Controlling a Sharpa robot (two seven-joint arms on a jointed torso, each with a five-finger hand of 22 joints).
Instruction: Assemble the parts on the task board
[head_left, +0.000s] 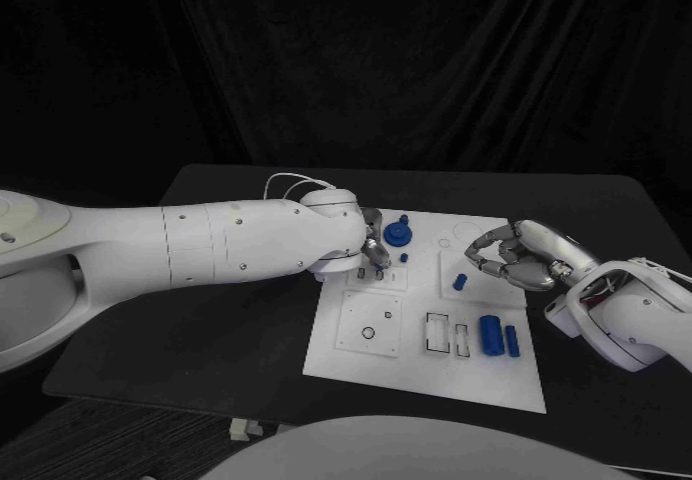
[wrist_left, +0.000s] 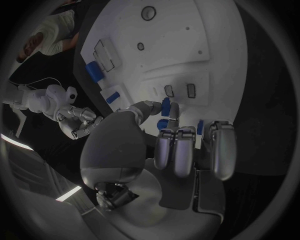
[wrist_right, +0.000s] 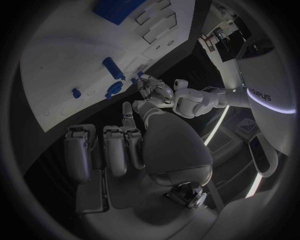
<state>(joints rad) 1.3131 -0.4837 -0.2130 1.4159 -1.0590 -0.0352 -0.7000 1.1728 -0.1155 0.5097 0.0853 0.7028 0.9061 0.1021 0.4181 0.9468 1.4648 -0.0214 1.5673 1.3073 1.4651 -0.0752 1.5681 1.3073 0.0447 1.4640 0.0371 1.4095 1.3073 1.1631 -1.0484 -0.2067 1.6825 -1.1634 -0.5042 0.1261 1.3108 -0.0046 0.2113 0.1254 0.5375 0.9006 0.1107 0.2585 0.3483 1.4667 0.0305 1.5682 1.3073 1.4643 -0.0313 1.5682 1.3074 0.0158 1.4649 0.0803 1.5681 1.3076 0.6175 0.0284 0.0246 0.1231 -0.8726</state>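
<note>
Centrally on the black desk (head_left: 216, 340) lies the white task board (head_left: 433, 375), with blue parts spread over it. Near its far edge a round blue part with an upright peg (head_left: 398, 235) is seen, and a tiny blue part (head_left: 404, 258) lies just beside it. Toward the robot's right side of the board 2 blue cylinders (head_left: 499, 335) lie side by side, touching or nearly so. Another small blue part (head_left: 460, 282) stands by the right hand.

The left hand (head_left: 372, 245) is placed over the far left part of the board, just beside the pegged round part. In the left wrist view its fingers (wrist_left: 175, 150) are curled down together, and small blue pieces (wrist_left: 165, 107) are glimpsed at the fingertips; whether one is actually pinched cannot be told.

The right hand (head_left: 516, 258) is held over the board's right edge, its fingers (head_left: 483, 255) curled inward in a loose cage. In the right wrist view these fingers (wrist_right: 112, 150) are seen bent with nothing between them.

Rectangular outlines (head_left: 440, 333) and a small round hole (head_left: 369, 331) are marked on the near part of the board.
</note>
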